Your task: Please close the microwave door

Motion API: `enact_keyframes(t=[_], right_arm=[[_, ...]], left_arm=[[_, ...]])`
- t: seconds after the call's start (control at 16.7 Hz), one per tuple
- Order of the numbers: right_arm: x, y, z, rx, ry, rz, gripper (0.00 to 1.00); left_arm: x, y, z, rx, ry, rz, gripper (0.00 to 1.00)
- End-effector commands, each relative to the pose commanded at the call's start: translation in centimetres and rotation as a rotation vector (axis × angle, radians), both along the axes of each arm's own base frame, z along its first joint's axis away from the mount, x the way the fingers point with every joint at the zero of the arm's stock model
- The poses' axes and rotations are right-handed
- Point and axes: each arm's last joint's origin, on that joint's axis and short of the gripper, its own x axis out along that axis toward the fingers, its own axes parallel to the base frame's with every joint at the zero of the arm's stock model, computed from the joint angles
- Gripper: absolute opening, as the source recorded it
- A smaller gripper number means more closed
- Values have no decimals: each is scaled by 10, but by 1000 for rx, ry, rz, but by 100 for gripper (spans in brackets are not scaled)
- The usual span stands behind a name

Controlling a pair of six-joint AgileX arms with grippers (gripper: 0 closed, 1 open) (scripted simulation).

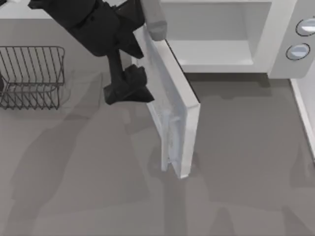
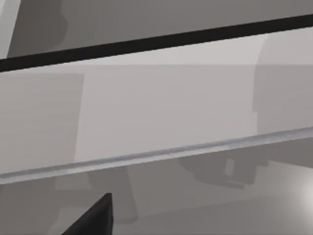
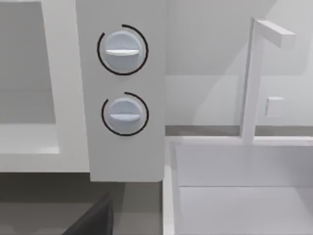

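My left gripper [image 1: 129,86] sits at the outer face of the microwave door [image 1: 170,110], on its left side, about halfway along the panel; the black fingers look to be touching or just short of the window, and I cannot tell whether they are spread or pressed together. In the left wrist view the door [image 2: 161,107] runs close across the frame, with its dark inner edge above and a pale ledge below.

The door stands wide open, swung out from the microwave [image 1: 221,34] toward the near side of the table, hinged at the cavity's left edge. The pale cavity shows nothing inside as far as I can see. The two round knobs [image 1: 298,51] are on the panel at the right; the right wrist view looks straight at them [image 3: 122,51], with a white sink basin [image 3: 239,186] and its faucet [image 3: 254,78] just to their right. The basin looks to have nothing in it. I can't see the right gripper's fingers well enough to judge them.

I judge that I am at the pushing step, the door not yet swung shut. The next move calls for steady pressure to the right and then far, following the door's arc, without slipping off the panel.

The wire rack [image 1: 32,76] stands at the far left, holding nothing.
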Motion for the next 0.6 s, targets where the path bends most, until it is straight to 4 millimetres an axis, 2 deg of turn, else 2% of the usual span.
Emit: enact_keyframes(t=[0.6], right_arm=[[0, 0, 0, 0, 0, 0, 100]], left_arm=[[0, 0, 0, 0, 0, 0, 25]])
